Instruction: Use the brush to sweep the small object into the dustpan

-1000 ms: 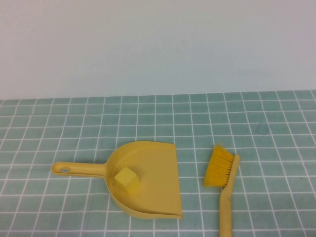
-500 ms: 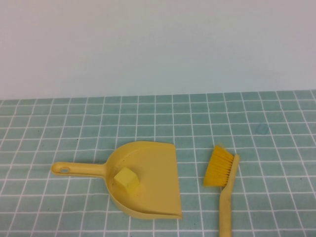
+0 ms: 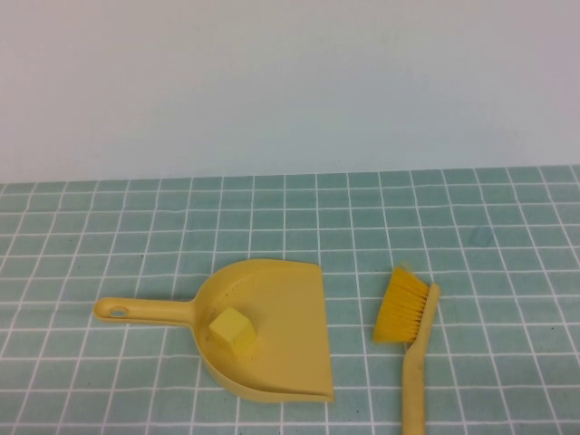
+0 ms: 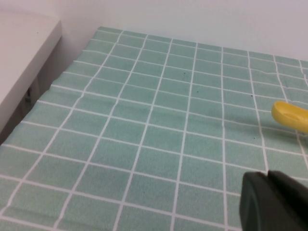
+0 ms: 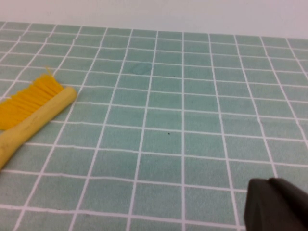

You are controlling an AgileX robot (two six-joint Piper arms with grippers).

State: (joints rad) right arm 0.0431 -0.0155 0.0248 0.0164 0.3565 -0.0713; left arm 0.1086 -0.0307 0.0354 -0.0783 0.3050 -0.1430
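A yellow dustpan lies on the green tiled cloth, handle pointing left. A small yellow cube sits inside the pan. A yellow brush lies flat to the right of the pan, bristles toward the far side. Neither gripper shows in the high view. My left gripper is shut and empty, off to the left of the pan, whose handle tip shows in the left wrist view. My right gripper is shut and empty, to the right of the brush.
A pale wall stands behind the table. In the left wrist view a white surface sits beside the cloth's edge, with a gap between them. Bare tiled cloth lies behind the pan and brush.
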